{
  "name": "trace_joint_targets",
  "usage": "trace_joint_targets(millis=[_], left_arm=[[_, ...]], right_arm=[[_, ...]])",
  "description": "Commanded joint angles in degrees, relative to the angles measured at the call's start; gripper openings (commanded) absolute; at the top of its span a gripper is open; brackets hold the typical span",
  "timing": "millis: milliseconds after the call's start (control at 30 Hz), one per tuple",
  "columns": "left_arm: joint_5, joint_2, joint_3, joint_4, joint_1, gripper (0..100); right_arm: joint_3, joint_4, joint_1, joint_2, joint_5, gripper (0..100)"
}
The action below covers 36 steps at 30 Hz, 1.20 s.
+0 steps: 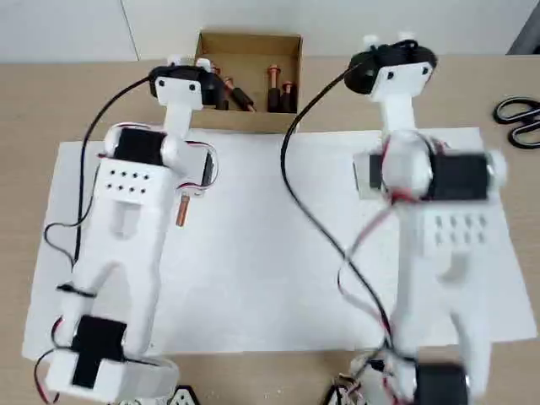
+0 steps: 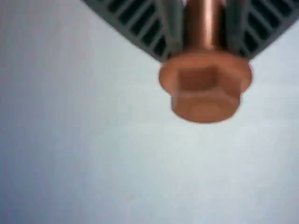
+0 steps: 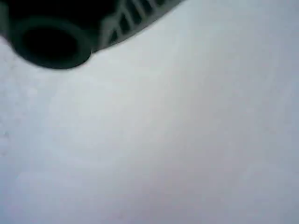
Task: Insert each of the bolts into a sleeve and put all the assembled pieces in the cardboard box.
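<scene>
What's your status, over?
Left gripper shut on bolt. Right gripper shut on sleeve. Assembled pieces in cardboard box. Black cable hangs between arms.

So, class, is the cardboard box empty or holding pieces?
Holding pieces: the box shows several copper bolts in dark sleeves lying inside.

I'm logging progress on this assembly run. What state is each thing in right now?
bolt: clamped in the left gripper, no sleeve on it.
sleeve: held by the right gripper, visible end empty.
cardboard box: open, with assembled pieces inside.
scissors: lying flat; open or shut unclear.
</scene>
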Motion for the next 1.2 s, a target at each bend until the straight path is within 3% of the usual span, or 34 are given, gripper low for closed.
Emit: trace_joint_targets(millis=[0, 333, 533, 733, 900, 1033, 1167], left_arm=[[0.0, -5.7, -2.2, 2.4, -0.1, 1], [0.5, -8.2, -2.1, 7.1, 0.3, 1], [0.5, -8.3, -2.1, 7.7, 3.4, 1], [5.5, -7.8, -1.7, 7.9, 7.0, 1], [6.1, -7.9, -1.3, 7.8, 11.3, 1], [6.6, -8.4, -1.5, 5.4, 14.1, 1], [14.0, -8.4, -1.5, -0.5, 14.2, 1]], right_arm=[[5.4, 0.4, -2.1, -12.4, 0.1, 0.4], [30.2, -7.6, -3.7, -42.2, 0.4, 0.4], [45.0, -13.1, -3.8, -53.8, 0.4, 0.4], [57.3, -20.4, -4.1, -62.1, -0.3, 0.5], [68.0, -28.4, -4.1, -72.2, -5.4, 0.5], [77.2, -34.6, -4.1, -81.6, -4.5, 0.4], [79.2, -36.2, -5.6, -80.5, -3.3, 0.4]])
